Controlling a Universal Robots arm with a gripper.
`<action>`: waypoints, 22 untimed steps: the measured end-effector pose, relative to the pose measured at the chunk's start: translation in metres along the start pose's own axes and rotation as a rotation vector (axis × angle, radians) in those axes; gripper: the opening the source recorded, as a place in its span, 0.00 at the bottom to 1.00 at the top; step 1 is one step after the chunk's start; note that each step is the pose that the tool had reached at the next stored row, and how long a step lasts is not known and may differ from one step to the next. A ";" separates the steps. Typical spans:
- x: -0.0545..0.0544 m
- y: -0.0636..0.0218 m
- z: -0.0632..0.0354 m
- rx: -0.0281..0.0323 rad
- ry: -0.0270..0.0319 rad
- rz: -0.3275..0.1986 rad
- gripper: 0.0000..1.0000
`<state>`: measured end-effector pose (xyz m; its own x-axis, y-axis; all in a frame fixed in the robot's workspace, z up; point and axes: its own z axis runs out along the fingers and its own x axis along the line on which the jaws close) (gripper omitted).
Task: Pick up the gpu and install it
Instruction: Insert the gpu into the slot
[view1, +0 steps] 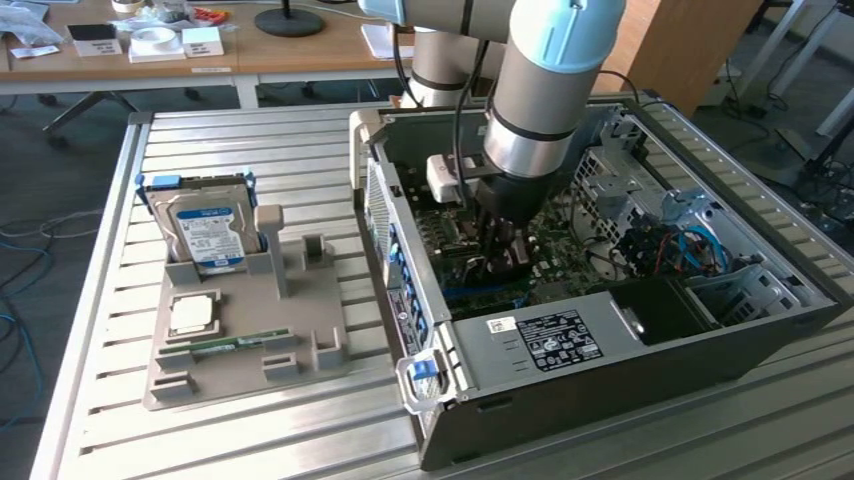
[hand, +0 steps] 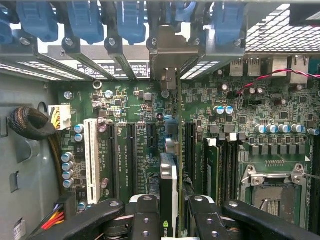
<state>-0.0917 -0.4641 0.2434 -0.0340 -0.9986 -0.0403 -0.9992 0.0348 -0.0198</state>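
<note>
there, gpu (hand: 169, 195) edge-on between the fingers (hand: 145, 215), over motherboard (hand: 135, 145)

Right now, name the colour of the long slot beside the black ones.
White slot, clearest in the wrist view.

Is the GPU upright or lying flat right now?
Upright: the GPU stands on edge between the hand's fingers, above the motherboard slots.

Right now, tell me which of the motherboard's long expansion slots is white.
The white expansion slot, standing beside the small blue capacitors toward the grey case wall; the other long slots are black.
</note>
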 end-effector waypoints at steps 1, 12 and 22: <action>0.000 0.0001 0.0001 0.0001 0.0000 0.000 0.27; 0.000 0.0030 0.0030 0.0000 0.0000 0.000 0.27; 0.000 0.0032 0.0034 -0.0003 -0.0014 0.000 0.27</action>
<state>-0.0948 -0.4639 0.2400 -0.0342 -0.9985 -0.0417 -0.9992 0.0351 -0.0195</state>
